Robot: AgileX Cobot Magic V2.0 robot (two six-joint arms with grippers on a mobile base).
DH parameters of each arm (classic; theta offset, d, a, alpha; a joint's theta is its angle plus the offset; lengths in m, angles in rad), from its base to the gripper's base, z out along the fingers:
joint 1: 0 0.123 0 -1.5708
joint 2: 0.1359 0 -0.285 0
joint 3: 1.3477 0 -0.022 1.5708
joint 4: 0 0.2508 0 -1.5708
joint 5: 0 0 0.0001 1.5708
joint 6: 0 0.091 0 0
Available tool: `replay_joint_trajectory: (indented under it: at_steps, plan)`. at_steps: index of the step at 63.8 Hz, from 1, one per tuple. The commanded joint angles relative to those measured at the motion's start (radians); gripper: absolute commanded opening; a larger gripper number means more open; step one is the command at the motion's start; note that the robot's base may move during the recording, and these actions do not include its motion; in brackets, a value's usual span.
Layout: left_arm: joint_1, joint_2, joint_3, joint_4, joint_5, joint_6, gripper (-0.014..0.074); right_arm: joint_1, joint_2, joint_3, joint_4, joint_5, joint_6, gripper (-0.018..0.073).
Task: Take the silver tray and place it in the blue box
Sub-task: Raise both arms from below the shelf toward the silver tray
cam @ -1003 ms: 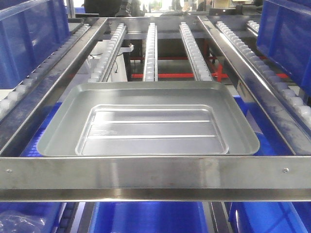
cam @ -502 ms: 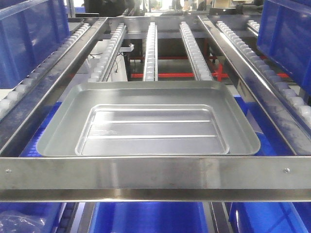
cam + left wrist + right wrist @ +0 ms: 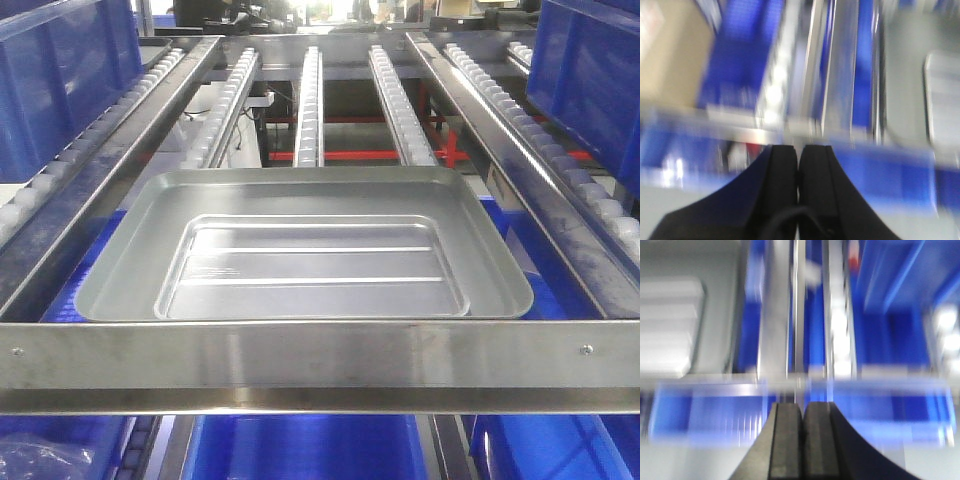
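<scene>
Biggest item: the steel roller rack point(image 3: 130, 150) w/ white roller lanes point(image 3: 310, 110) and a broad steel front crossbar point(image 3: 320, 355) across the near side. Large bright-blue plastic bins sit on the outer lanes: left bin point(image 3: 60, 80), right bin point(image 3: 590, 80). More bright-blue ribbed plastic shows below the crossbar, on a lower level. That's prob the blue box point(image 3: 300, 450) meant, tho I can't tell for sure.

The silver tray point(image 3: 310, 250), dull shallow sheet metal w/ a ridged centre panel, lies flat on the rack. Its near rim is just behind the crossbar, which looks to act as its stop. Nothing touches it, so it's not yet grabbed.

Left gripper point(image 3: 799, 150): black fingers pressed together, nothing btw them. Its wrist view is smeared, w/ the tray off to the right. Right gripper point(image 3: 803, 407): likewise clenched on nothing, tray off to the left. So the arms flank the tray, prob for a two-sided rim lift. Both must open first. The flared rim looks thin and slick, so an uneven pinch could tilt it.
</scene>
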Motion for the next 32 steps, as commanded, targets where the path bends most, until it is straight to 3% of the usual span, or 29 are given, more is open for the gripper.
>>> replay_joint_trajectory:
  at_steps: [1,8,20,27,32]
  plan:
    - [-0.003,0.146,-0.098,-0.087,0.079,0.0,-0.0013,-0.003,0.13,-0.101,0.009,0.047,0.002,0.0049]
    - [-0.003,0.28,-0.137,-0.176,0.109,0.0,-0.0013,-0.003,0.238,-0.145,0.015,0.072,0.002,0.0049]
    - [-0.012,0.488,-0.162,-0.237,0.063,0.007,-0.0013,0.004,0.365,-0.158,0.105,0.025,0.002,0.0049]
    - [-0.089,0.551,-0.202,-0.239,0.004,0.012,-0.0012,0.071,0.443,-0.197,0.117,-0.003,0.01,0.0058]
    - [-0.186,0.586,-0.24,-0.176,-0.041,-0.076,-0.0007,0.133,0.507,-0.233,0.112,-0.034,0.069,0.0058]
